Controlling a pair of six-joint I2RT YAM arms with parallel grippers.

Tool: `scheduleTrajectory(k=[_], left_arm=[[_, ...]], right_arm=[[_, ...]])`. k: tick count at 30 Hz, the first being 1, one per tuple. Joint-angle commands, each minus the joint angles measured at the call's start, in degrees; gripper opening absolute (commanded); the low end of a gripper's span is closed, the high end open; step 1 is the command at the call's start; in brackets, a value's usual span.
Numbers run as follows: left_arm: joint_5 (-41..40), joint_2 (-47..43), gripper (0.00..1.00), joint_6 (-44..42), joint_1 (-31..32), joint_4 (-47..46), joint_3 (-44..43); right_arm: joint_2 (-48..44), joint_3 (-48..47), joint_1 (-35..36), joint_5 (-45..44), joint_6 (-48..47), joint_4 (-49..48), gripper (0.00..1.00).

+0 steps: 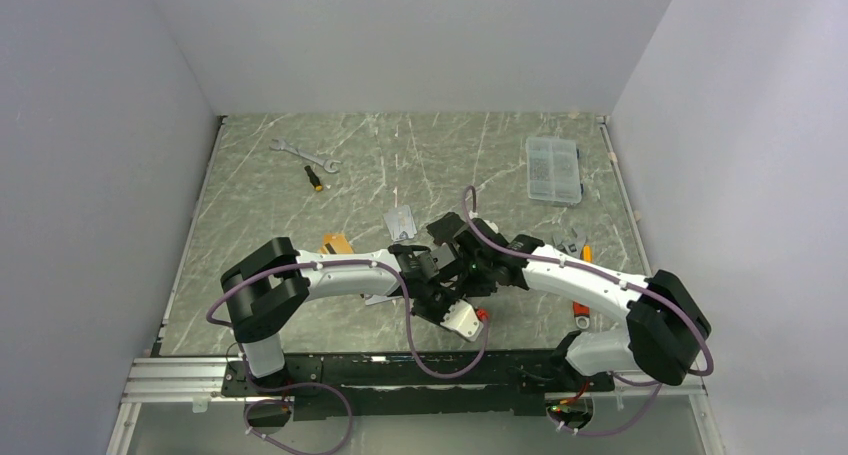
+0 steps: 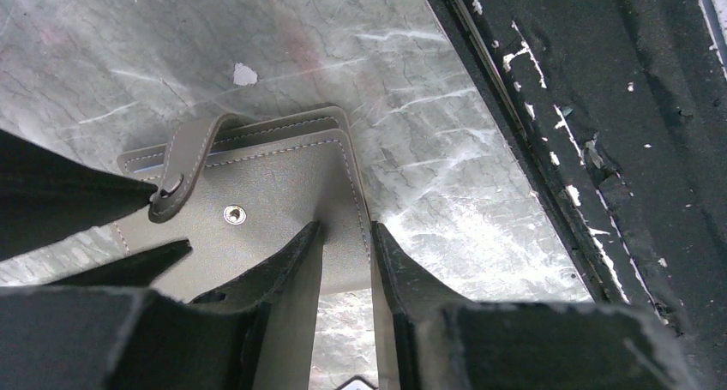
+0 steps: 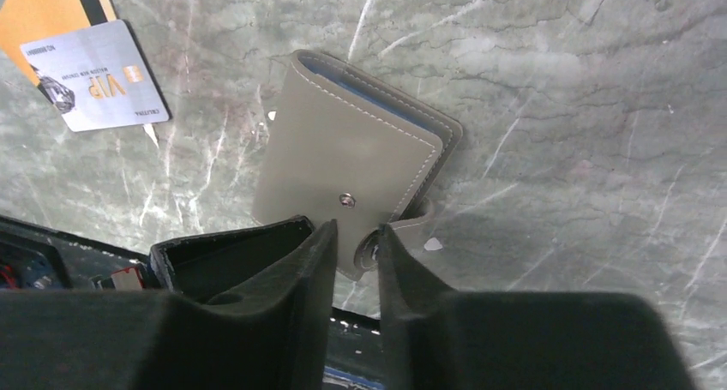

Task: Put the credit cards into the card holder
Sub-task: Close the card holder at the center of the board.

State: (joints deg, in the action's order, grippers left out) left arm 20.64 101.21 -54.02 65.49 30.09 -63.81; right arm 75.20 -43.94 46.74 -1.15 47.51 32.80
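You have the marbled table (image 1: pixel 260 205) under both arms, which meet over the card holder (image 3: pixel 343 150); take that holder as your mark. It lies flat on the table with its covers folded together, close to the near rail, its snap undone. Well beyond it, toward the far right, sits the clear compartment box (image 1: pixel 553 170).

Your left gripper (image 2: pixel 347 227) stands over one corner of the holder, jaws a narrow gap apart and clamping nothing. Whether its tips press the cover or just clear it, you can't tell from this angle. Your right gripper (image 3: pixel 358 234) is at the holder's tab edge, jaws also narrowly parted, nothing pinched.

Well apart from the holder, on the side away from its tab, a silver-grey card (image 3: pixel 94 77) overlaps a gold-orange card (image 3: pixel 43 9). The snap tab (image 2: pixel 184 163) arches up off the cover, its end in the right gripper's gap, clear of the stud (image 2: pixel 233 214).
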Motion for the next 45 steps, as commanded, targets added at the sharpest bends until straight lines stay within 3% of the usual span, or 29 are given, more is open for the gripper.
scheduleTrajectory(k=[1, 7, 14, 22, 30, 34, 40, 45], left_arm=[[1.51, 0.23, 0.31, -0.22, 0.95, 2.56, 1.15], [1.59, 0.16, 0.30, -0.28, 0.95, 2.72, 1.14], [1.67, 0.24, 0.30, -0.34, 0.95, 3.03, 0.70], [1.77, 0.22, 0.29, -0.30, 0.95, 3.24, 0.54], [1.53, 0.15, 0.28, -0.46, 0.95, 3.23, 0.84], [1.55, 0.04, 0.28, -0.58, 0.95, 3.25, 0.82], [1.37, -0.13, 0.28, -0.65, 0.95, 3.34, 1.02], [1.50, -0.37, 0.28, -0.73, 0.95, 3.49, 1.06]], right_arm=[[-0.62, -2.37, 0.57, -2.72, 0.36, 2.46, 0.22], [-1.02, -2.64, 0.58, -3.46, 0.55, 3.95, 0.12], [-1.29, -2.86, 0.79, -3.60, 0.41, 5.10, 0.14], [-1.05, -3.26, 1.07, -4.19, 0.55, 5.93, 0.00], [-4.02, -1.88, 1.00, -4.51, 3.36, 5.55, 0.00], [-7.18, 1.60, 0.18, -0.91, 4.86, -1.42, 0.00], [-2.87, 2.26, -0.16, 2.63, 4.96, -6.28, 0.00], [-2.71, 0.34, -0.23, -0.29, 4.17, -2.25, 0.00]])
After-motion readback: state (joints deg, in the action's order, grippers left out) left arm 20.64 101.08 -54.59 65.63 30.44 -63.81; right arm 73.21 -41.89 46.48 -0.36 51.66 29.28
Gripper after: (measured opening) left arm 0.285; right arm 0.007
